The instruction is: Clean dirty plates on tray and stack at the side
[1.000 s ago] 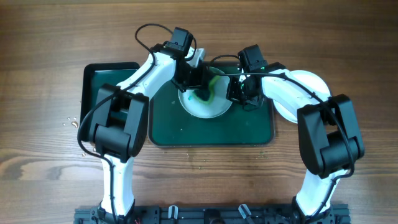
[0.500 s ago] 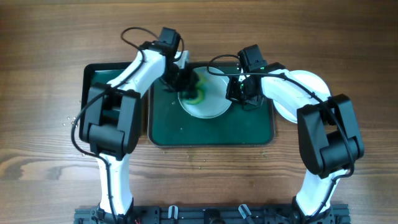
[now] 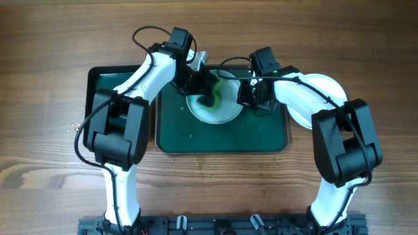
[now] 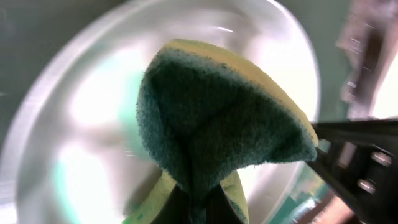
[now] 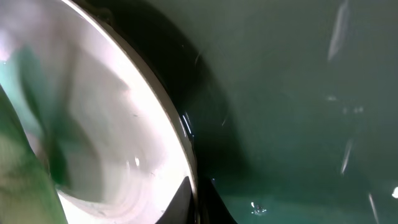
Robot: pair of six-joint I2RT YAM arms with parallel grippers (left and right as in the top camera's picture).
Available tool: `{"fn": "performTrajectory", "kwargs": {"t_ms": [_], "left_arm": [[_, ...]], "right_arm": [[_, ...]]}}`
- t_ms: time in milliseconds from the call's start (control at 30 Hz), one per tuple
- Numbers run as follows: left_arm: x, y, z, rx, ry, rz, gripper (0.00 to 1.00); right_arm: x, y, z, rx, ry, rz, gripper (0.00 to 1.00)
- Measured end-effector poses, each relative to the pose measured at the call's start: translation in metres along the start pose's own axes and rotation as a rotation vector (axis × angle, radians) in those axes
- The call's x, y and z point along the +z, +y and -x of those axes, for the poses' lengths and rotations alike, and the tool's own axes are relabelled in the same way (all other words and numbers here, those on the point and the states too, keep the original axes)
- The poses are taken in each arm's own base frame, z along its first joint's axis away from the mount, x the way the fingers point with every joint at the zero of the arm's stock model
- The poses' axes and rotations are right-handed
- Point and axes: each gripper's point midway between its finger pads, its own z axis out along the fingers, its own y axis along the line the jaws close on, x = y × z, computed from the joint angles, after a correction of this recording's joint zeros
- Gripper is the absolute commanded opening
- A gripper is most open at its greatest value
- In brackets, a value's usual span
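At the left of the table (image 3: 52, 46) lies a small tray (image 3: 93, 98), half hidden by the left arm, with a few water drops (image 3: 72, 127) on the wood beside it. The left gripper (image 3: 202, 85) is closed tight on a folded sponge (image 3: 212, 96). In the left wrist view the sponge (image 4: 217, 124) shows its dark green side outward with a yellow edge, and it is over the middle of the plate (image 3: 219, 112). This plate lies in the upper middle of the tray (image 3: 196, 137), and pale green smears are on its white surface. The right gripper (image 3: 247, 98) is closed on the right rim of the plate. In the right wrist view its fingertips pinch this rim, and a dark shadow lies under the edge. At the far right, off the tray, another plate (image 3: 326, 88) rests on the table, partly under the right arm. I cannot tell if more plates are below it.
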Motion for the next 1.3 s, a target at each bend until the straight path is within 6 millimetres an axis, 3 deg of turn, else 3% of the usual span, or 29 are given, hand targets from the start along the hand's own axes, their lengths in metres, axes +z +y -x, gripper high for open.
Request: {"fn": "performTrajectory", "kwargs": {"t_ms": [367,633,900,1000,1067,1100,1167,1300], "left_arm": [[-0.002,-0.012,0.004,0.002,-0.009,-0.085,0.04],[-0.004,0.042,-0.006,-0.152,-0.017,0.262,0.04],[-0.017,0.036,-0.019,-0.169,0.0,0.334,0.04],[-0.042,0.028,-0.016,-0.166,-0.046,0.33,0.04],[-0.07,0.019,-0.011,-0.161,-0.108,0.315,0.04],[-0.096,0.01,-0.008,-0.155,-0.167,0.3,0.04],[-0.128,-0.001,-0.007,-0.146,-0.238,0.283,0.04],[-0.166,-0.013,-0.008,-0.138,-0.321,0.27,0.04]], "right_arm": [[0.0,0.0,0.0,0.0,0.0,0.0,0.04],[0.0,0.0,0.0,-0.003,0.0,0.001,0.04],[0.0,0.001,-0.002,-0.033,0.009,0.006,0.04],[0.0,0.002,-0.003,-0.069,0.015,0.014,0.04],[0.0,0.002,-0.004,-0.107,0.021,0.017,0.04],[0.0,0.001,-0.005,-0.117,0.025,0.017,0.04],[-0.003,0.0,-0.008,-0.132,0.033,0.012,0.04],[-0.02,-0.004,-0.013,-0.154,0.026,-0.023,0.04]]}}
